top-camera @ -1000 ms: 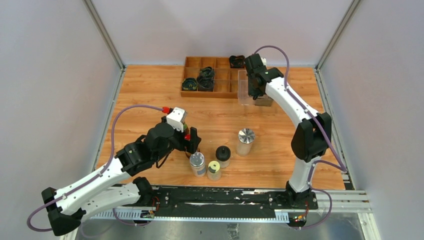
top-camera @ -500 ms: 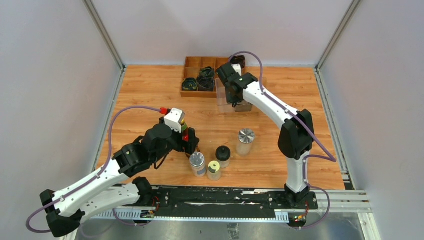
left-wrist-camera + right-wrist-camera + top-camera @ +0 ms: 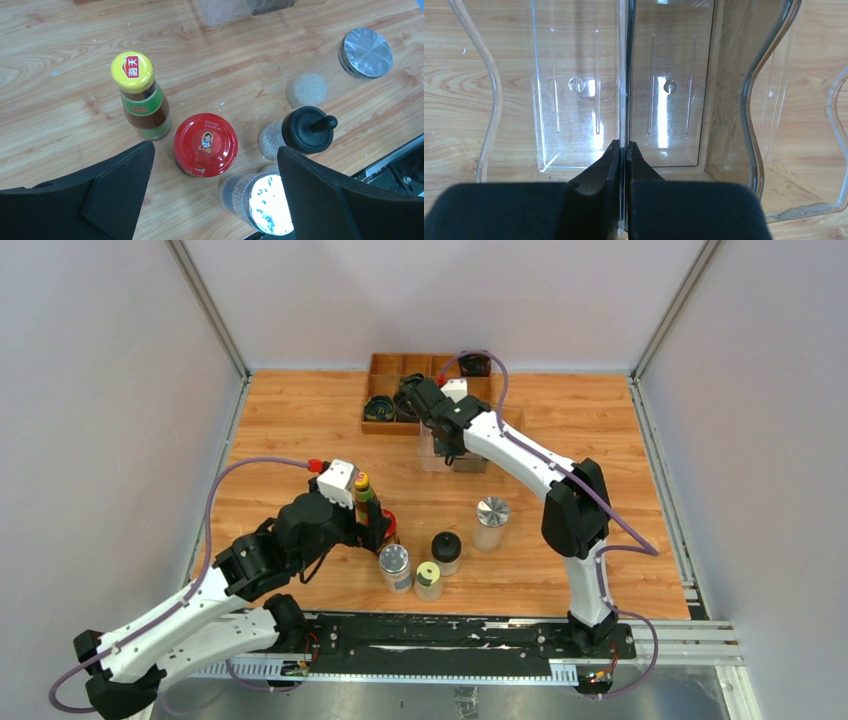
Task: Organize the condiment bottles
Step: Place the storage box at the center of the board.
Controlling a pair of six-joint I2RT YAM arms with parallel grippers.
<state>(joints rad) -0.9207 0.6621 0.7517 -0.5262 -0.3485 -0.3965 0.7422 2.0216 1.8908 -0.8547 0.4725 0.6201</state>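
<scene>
Change since a second ago: the right arm has carried the clear tray [image 3: 452, 448] leftward along the far side of the table, from the right end of the wooden organiser box [image 3: 425, 392] to just in front of its middle; the left arm has backed off and uncovered the yellow-capped bottle [image 3: 362, 487].

Right gripper [image 3: 625, 150]: pinched shut on a thin wall of the clear tray, fingers almost touching through the plastic.

Left gripper [image 3: 212, 172]: spread wide and holding nothing, hanging above the red-lidded jar [image 3: 205, 144].

Bottles, relative to the red-lidded jar: the yellow-capped bottle stands just beside it on the far-left; the silver-lidded shaker [image 3: 262, 202] is just beside it on the near-right; the black domed grinder [image 3: 303, 130] is to its right; the tall silver-capped jar [image 3: 365, 46] is farther right still; the pale-yellow-capped jar [image 3: 428, 578] sits beside the shaker.

Step in hand: the tray looks to be on its way toward the bottle cluster, none yet loaded.

Next move calls for: setting the tray flat near the jars, then closing the left fingers squarely on the red-lidded jar without nudging its neighbours.

Hard to make out: the tray's outline from above, and whether it rests on the table or is lifted.
</scene>
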